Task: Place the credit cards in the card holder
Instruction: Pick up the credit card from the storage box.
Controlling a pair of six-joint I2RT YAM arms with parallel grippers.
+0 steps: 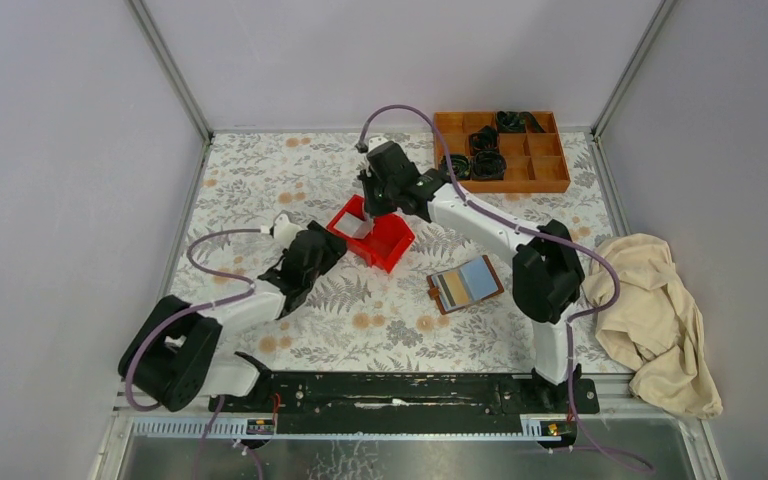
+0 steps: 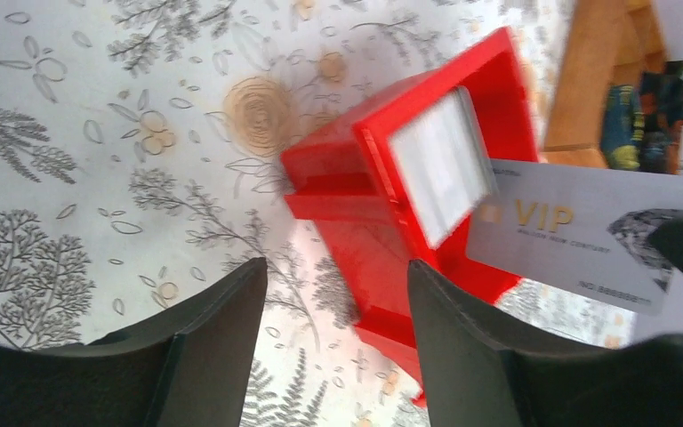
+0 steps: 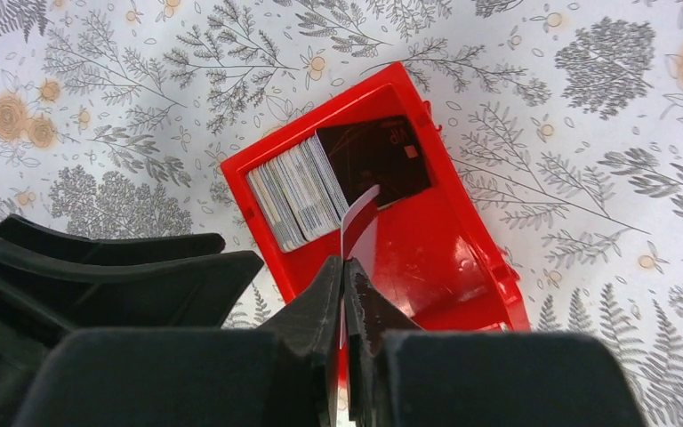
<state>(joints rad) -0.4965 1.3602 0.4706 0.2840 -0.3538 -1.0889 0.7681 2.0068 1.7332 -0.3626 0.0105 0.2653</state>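
Low centre in the top view, the small brown leather card holder (image 1: pixel 465 284) lies open on the flower-patterned table (image 1: pixel 260 180). Up and left, the left gripper (image 1: pixel 334 245) stands wide and empty beside the red plastic bin (image 1: pixel 392 252). Over the bin, the right gripper (image 1: pixel 372 205) pinches a thin pale grey credit card (image 2: pixel 578 233) above a stack of cards (image 3: pixel 292 194).

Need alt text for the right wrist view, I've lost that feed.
The right gripper is pinched shut on a thin card seen edge-on, held over a red bin. Inside the bin lie a stack of pale cards and a dark card; floral tablecloth lies beneath.
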